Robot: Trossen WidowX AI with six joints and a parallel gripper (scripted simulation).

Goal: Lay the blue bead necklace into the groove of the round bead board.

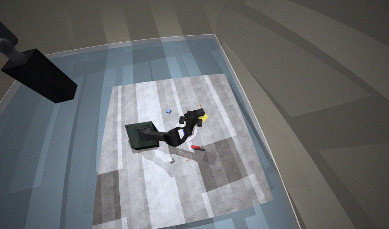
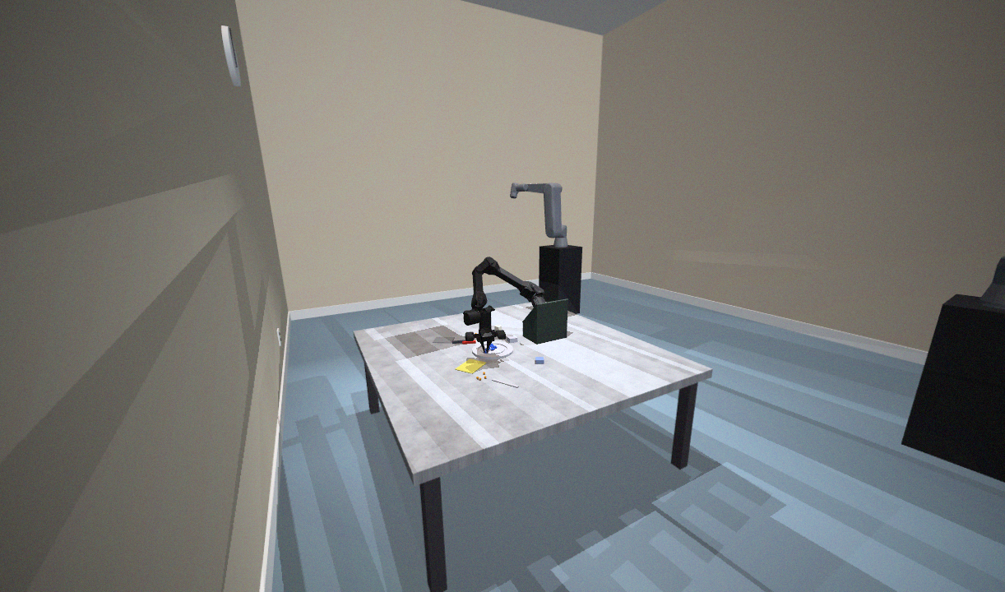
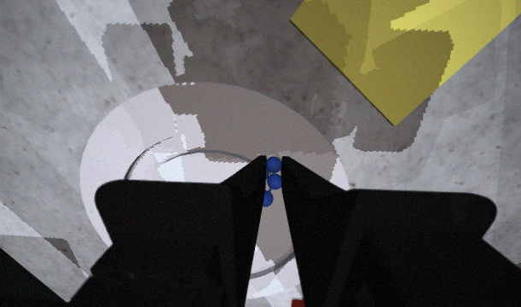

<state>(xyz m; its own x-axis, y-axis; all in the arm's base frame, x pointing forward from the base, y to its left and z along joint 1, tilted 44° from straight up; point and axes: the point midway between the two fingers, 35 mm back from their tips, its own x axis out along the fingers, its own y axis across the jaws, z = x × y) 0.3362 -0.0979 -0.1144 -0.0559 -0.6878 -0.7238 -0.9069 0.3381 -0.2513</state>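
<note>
My gripper [image 3: 274,163] [image 2: 486,344] is shut on the blue bead necklace [image 3: 274,182] [image 1: 183,131] [image 2: 492,346]. In the wrist view a few blue beads show between the black fingertips; the rest of the strand is hidden behind the fingers. The round white bead board [image 3: 115,141] [image 1: 192,136] [image 2: 501,351] lies on the table right below the gripper. Its thin dark groove [image 3: 134,166] curves round the board's middle. The held beads hang over the board's far part, near the groove line. I cannot tell whether they touch the board.
A yellow sheet [image 3: 396,47] [image 1: 204,117] [image 2: 469,366] lies just beyond the board. A red block [image 1: 194,146], a dark bar [image 1: 199,149], loose orange beads [image 1: 187,160], a cream cube [image 1: 170,160], a small blue block [image 1: 168,111] and a thin white stick [image 1: 191,99] lie around. The arm's dark base [image 1: 141,136] stands beside the board.
</note>
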